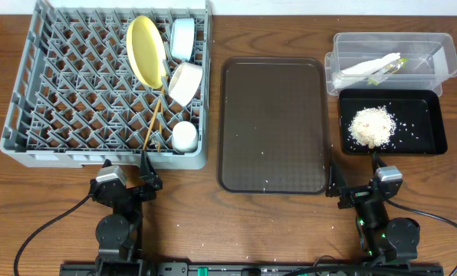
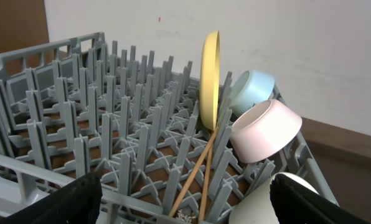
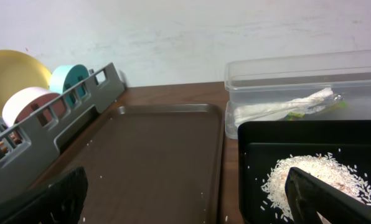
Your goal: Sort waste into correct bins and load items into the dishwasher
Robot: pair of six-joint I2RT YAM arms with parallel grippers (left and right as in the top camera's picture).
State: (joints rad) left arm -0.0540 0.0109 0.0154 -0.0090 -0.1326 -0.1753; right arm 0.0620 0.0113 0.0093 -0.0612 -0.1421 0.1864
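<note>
The grey dish rack (image 1: pixel 29 115) holds the yellow plate (image 1: pixel 146 50) on edge, the light blue bowl (image 1: pixel 182 38), the white bowl (image 1: pixel 186 83), the small white cup (image 1: pixel 185 136) and two chopsticks (image 1: pixel 156 119). They also show in the left wrist view: plate (image 2: pixel 210 74), blue bowl (image 2: pixel 253 90), white bowl (image 2: pixel 266 130), chopsticks (image 2: pixel 201 168), cup (image 2: pixel 260 202). The clear tub (image 1: pixel 435 47) holds the white napkin (image 1: pixel 366 67) and green wrapper (image 1: pixel 388 69). The black tray (image 1: pixel 435 123) holds the rice crumbs (image 1: pixel 373 126). My left gripper (image 1: pixel 129 180) and right gripper (image 1: pixel 356 188) are open and empty at the front edge.
The flat brown serving tray (image 1: pixel 273 123) lies between rack and bins, with a few rice grains on it; it also shows in the right wrist view (image 3: pixel 154 162). Stray grains dot the wooden table near the front. A white wall stands behind the table.
</note>
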